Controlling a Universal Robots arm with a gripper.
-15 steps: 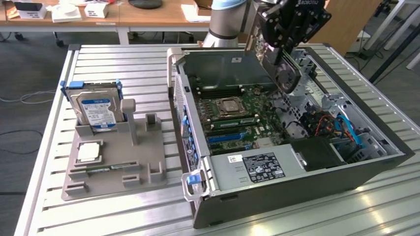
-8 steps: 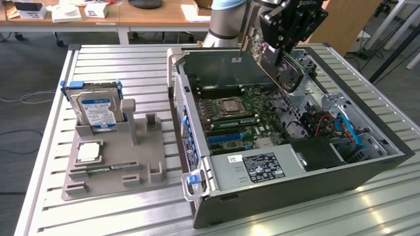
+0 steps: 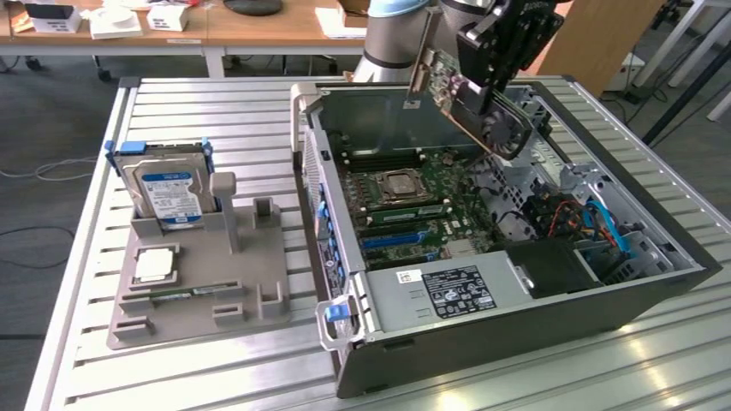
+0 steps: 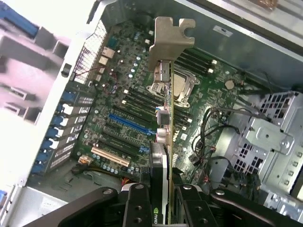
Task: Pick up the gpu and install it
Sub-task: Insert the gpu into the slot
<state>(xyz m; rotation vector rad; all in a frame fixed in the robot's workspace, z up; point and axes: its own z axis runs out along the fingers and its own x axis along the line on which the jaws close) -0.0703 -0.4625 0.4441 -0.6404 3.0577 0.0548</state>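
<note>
My claw (image 4: 163,203) was closed partway, its fingers (image 4: 137,208) pressed on the two flat faces of the gpu (image 3: 463,107), so the card was gripped and hanging clear of everything. It hung tilted above the open case (image 3: 514,342), over the far end of the motherboard (image 3: 423,205) inside that case, and touched neither the board nor the case walls. In the wrist view I saw the card edge-on, its metal bracket (image 4: 171,33) pointing away from the claw and the blue slot (image 4: 130,122) on the case floor off to one side of it. The fan (image 3: 508,130) faced the exterior camera. I judged the card light and stiff but fragile: a thin board with exposed parts, a fan that should not be squeezed and a contact edge best left untouched, so the flat body near one end seemed the safe hold. The smooth faces could slip if the card twisted. Beside the case, on the exterior view's left, the holder (image 3: 194,317) on the desk (image 3: 205,377) carried the hard drive (image 3: 169,190).
</note>
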